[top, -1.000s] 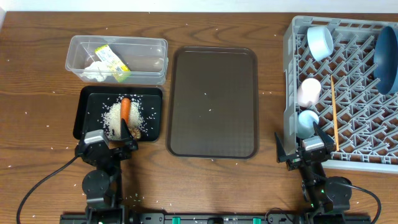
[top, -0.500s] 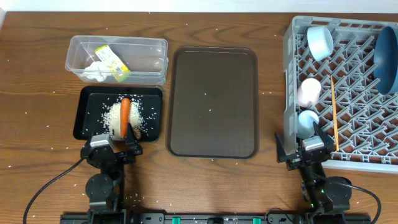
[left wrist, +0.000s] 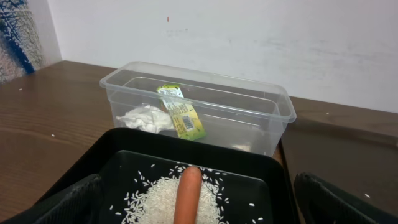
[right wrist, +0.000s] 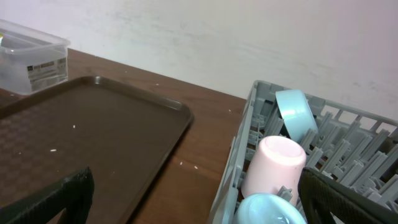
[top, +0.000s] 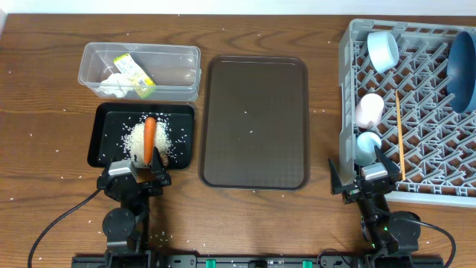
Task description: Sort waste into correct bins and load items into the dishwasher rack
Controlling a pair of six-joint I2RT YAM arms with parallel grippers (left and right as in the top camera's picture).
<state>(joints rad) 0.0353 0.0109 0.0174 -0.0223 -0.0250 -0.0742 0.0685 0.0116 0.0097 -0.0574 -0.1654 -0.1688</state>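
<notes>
The left gripper [left wrist: 199, 208] is held spread and empty, the carrot stick [left wrist: 186, 196] just ahead. The right gripper [right wrist: 199, 208] is likewise spread, the pink cup [right wrist: 273, 165] ahead.

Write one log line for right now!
left gripper open; right gripper open; carrot, rice in black tray; wrapper, tissue in clear tub; pink cup, blue cup, bowl, dish, chopsticks in rack

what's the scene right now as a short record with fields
clear tub: yellow-green wrapper, crumpled tissue inside
black tray: rice pile, carrot stick on it
serving tray: few stray grains
dishwasher rack: blue dish, light-blue bowl, pink cup, light-blue cup, chopsticks
left gripper: open, at black tray's near edge
right gripper: open, at rack's near-left corner
</notes>
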